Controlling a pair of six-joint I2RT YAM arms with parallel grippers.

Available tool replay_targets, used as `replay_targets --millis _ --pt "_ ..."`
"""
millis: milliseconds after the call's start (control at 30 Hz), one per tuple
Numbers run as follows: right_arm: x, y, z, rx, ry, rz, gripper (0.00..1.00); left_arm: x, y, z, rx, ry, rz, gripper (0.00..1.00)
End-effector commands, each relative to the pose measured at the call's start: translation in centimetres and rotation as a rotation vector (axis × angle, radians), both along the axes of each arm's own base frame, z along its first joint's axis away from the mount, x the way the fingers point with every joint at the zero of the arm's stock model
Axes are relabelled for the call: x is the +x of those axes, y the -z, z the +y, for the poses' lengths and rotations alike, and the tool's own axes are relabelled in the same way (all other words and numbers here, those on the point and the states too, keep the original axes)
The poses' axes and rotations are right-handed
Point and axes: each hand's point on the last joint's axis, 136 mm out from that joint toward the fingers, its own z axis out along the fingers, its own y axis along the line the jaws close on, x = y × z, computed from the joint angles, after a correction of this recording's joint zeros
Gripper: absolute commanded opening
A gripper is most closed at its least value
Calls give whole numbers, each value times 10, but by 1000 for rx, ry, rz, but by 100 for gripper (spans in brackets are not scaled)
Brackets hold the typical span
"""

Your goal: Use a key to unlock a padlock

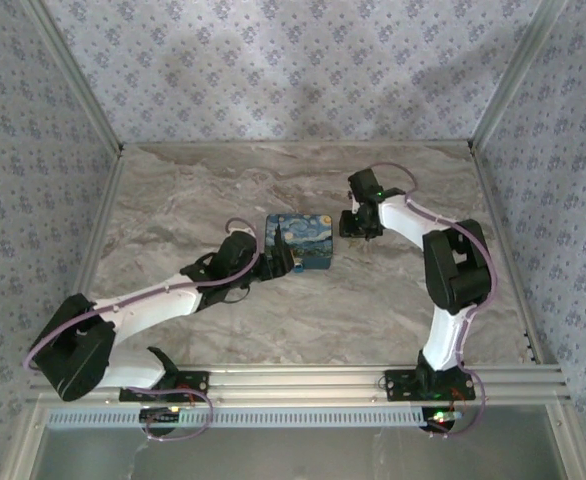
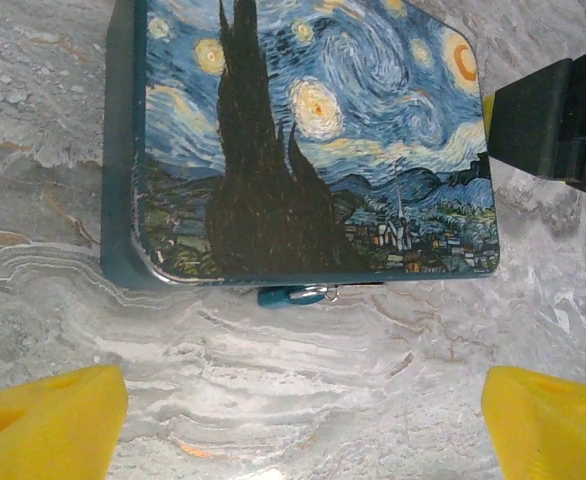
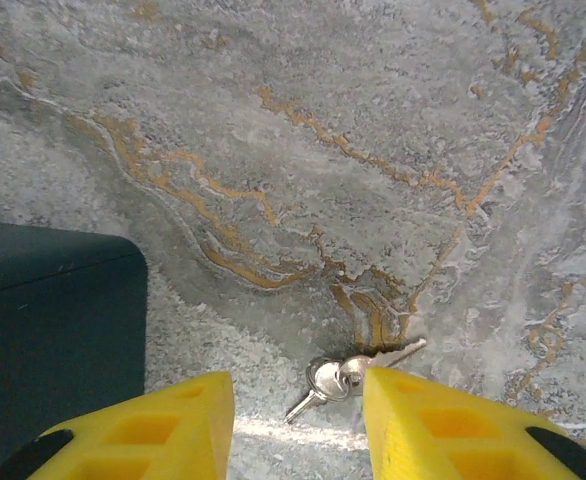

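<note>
Your right gripper (image 3: 298, 425) has its fingers apart astride the keys (image 3: 345, 377), which lie near the worktop's (image 3: 373, 150) middle, just right of the painted box (image 2: 313, 140). Your left gripper (image 2: 303, 425) gapes wide before the padlock (image 2: 293, 294) at the box's edge.

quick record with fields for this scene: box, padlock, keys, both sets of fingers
box: starry night print, on the marble table
padlock: small, blue, at the box edge facing the left fingers
keys: flat on table beside box, between right fingers
left fingers: wide open, holding nothing
right fingers: apart, either side of the keys
</note>
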Motion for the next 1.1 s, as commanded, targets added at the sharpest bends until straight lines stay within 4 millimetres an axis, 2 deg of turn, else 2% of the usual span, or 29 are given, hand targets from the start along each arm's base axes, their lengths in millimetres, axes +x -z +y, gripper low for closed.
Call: replay_targets --millis 0,433,800,900,933,1067 --pt "-4 6 -5 -57 -8 42 42 0 -12 2 -21 -17 -25 91" --pt "-7 28 -5 -78 -17 103 38 -2 -6 5 -24 -30 -10 91" --pt "-11 37 -11 -85 -7 128 18 -3 -3 8 -30 -45 -8 91" --pt "-13 41 -14 -91 -5 134 9 -3 -2 9 -27 -48 -7 91" --pt "-12 40 -15 -92 -2 131 5 -3 -2 9 -27 -48 -7 91" --pt "-11 31 -17 -90 7 94 0 -4 0 10 -28 -51 -3 91"
